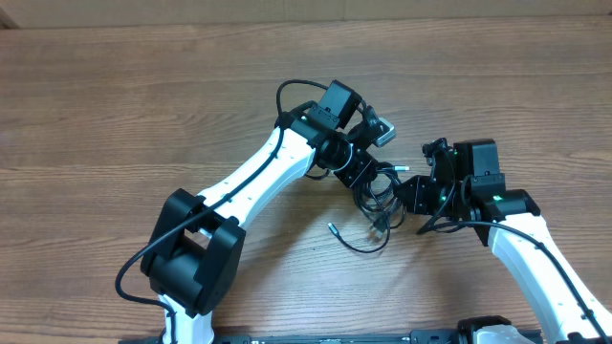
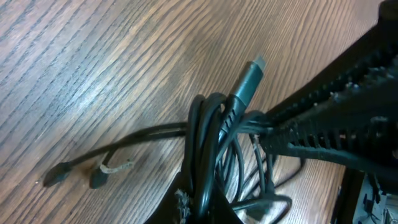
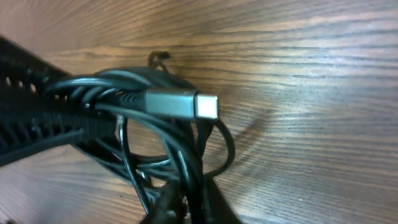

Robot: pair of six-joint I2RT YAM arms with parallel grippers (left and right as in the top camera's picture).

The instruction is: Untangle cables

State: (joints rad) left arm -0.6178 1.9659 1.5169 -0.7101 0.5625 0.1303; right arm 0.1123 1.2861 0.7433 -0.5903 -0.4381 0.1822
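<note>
The left claw (image 2: 208, 211) is clenched on the cables (image 2: 208, 134). In its wrist view several thin, glossy black cords rise out of the pinch as a tight bunch of loops. The right claw (image 3: 189, 211) is clenched on the same bundle, with smooth round cords running down between its dark fingers at 6 o'clock of its own view. Each claw shows in the other's camera as a black, ribbed, matte bar pushing into the loops, from 3 o'clock in the left view and from 9 o'clock in the right.

A plug (image 3: 180, 104) lies across the top of the bundle. It has a slim, rectangular, metallic-grey shell, a flat silver tip, and a ridged black collar where the cord joins it.

In the left wrist view, two cords trail from the bunch toward 8 o'clock and reach the bench (image 1: 143, 96). They end in small blunt black tips (image 2: 59, 174). A short pale kinked strip (image 2: 118, 167) lies beside them; I cannot tell what it is.

From overhead, the bundle sits right of the bench's middle, with the left claw at its 10 o'clock and the right claw at its 3 o'clock. One loose cord curves out toward 7 o'clock to a tiny silver-tipped end.

The bench is brown wood grain with a soft sheen. The arms (image 1: 258, 177) are smooth white shells with black joints.
</note>
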